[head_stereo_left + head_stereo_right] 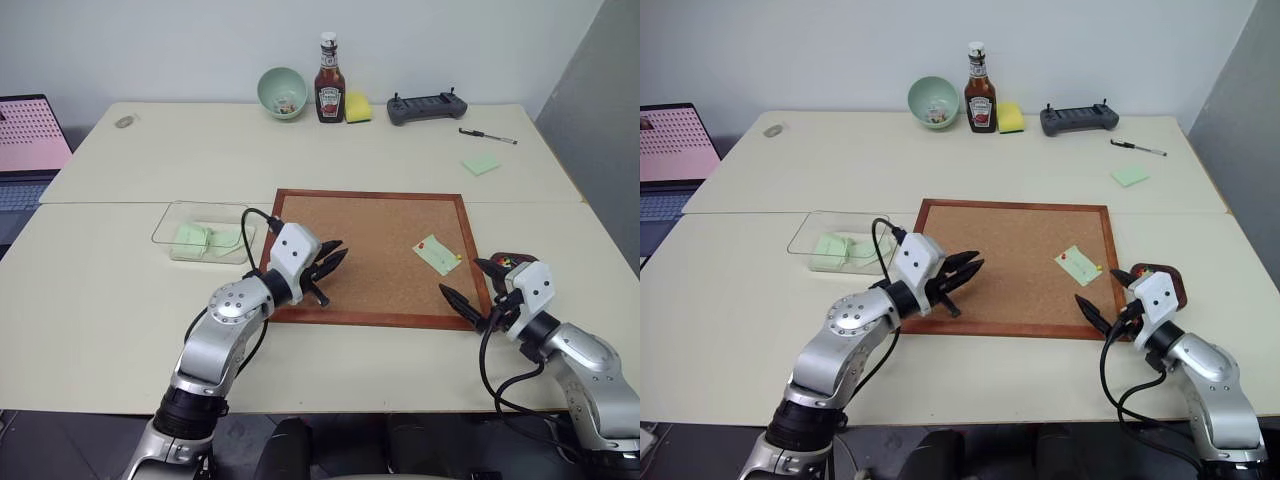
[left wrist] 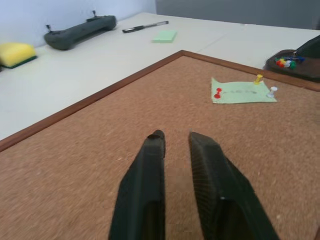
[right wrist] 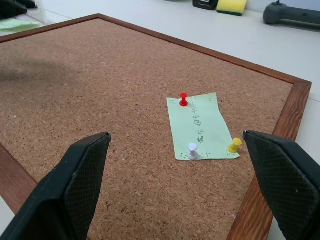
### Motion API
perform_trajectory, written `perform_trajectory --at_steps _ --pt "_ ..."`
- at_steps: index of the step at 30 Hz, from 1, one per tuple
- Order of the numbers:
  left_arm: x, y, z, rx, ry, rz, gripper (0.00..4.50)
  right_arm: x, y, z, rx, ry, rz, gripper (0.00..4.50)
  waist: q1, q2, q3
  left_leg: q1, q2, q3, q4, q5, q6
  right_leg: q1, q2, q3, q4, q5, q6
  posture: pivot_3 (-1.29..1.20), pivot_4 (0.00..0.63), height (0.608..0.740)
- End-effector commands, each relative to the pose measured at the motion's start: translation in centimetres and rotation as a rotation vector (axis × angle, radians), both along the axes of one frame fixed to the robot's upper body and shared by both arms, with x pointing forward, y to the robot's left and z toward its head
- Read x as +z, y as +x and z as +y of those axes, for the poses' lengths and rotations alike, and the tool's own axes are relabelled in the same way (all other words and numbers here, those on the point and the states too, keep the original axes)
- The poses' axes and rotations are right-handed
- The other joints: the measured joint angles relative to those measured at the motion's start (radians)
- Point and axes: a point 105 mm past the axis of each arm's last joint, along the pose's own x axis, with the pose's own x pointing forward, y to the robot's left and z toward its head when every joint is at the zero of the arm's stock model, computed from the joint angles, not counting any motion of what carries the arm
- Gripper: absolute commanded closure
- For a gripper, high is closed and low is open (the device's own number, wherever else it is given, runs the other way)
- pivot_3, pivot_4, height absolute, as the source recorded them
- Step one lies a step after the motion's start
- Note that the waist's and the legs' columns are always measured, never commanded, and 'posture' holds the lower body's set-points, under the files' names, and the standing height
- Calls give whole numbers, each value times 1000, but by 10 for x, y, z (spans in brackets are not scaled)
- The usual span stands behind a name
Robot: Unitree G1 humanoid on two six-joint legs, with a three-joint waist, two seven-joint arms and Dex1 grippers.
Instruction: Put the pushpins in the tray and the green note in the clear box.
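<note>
Lying on the corkboard (image 1: 370, 250) near its right edge, the note (image 3: 200, 127) is held by red, white and yellow pins (image 3: 183, 99). Left hand (image 1: 328, 262): closed, empty, over the left edge. Right hand (image 1: 468, 285): open, at the right corner. Tray (image 1: 1168, 283) sits beside it; box (image 1: 205, 232) left of the board.

The small dark red-brown tray (image 1: 512, 262) beside the wood-framed corkboard (image 1: 372, 250) is largely hidden behind the right gripper (image 1: 466, 285); the coloured pushpins (image 2: 285, 62) heaped inside it are too small to count. Handwriting on the pale green paper note (image 3: 200, 127) pinned to the corkboard runs sideways. Folded pale green papers inside the clear plastic box (image 1: 204, 231), left of the corkboard, blur together. Contents of the round green bowl (image 1: 282, 92), far behind the corkboard, cannot be identified. A laptop (image 1: 30, 150) is cut off by the frame's edge.
</note>
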Motion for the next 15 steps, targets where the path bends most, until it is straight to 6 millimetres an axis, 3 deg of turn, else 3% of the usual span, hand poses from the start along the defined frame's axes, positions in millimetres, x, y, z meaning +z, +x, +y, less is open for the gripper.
perform_trajectory --at_steps 1,6,15 --pt "-6 4 -12 -38 -9 20 4460 20 2 6 2 23 -48 0 -1 0 0 0 0 0 0 0 0 0 0 0 0 0 0 0 150 740" --pt "-21 7 -19 -55 -12 69 4460 24 12 12 1 30 -21 0 -1 0 0 0 0 0 0 0 0 0 0 0 0 0 0 0 150 740" --pt "-50 5 -29 -112 33 152 4460 29 48 13 -46 -8 49 0 1 0 0 0 0 0 0 0 0 0 0 0 0 0 0 0 150 740"
